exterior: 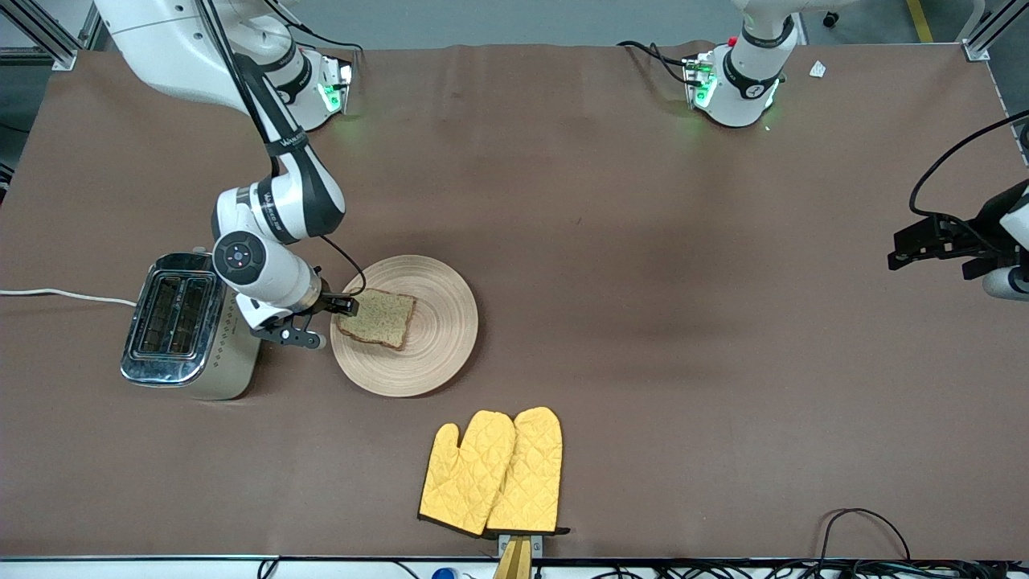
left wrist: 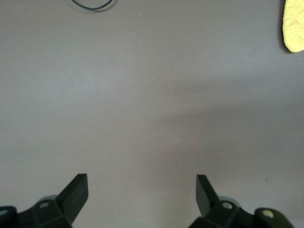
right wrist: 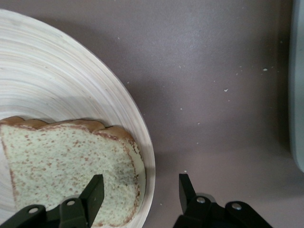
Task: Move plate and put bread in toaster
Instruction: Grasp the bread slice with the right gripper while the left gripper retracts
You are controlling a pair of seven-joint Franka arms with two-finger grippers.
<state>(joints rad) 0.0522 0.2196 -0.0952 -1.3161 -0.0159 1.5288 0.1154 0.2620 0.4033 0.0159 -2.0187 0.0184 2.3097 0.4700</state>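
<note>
The right gripper [exterior: 320, 319] is low at the edge of the round beige wooden plate [exterior: 434, 354], fingers spread astride the brown speckled bread slice's [exterior: 378, 318] crust, apparently for an edge pinch; the chrome-topped toaster [exterior: 186, 326] stands just beside. The left gripper [left wrist: 141, 194] waits spread wide over bare table.

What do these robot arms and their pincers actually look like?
Both arms are glossy white with rounded segments and black bands at the joints. Green lights glow at their bases, and thin black cables run along them. The right gripper and left gripper are black, each with two flat, wedge-shaped fingers.
</note>
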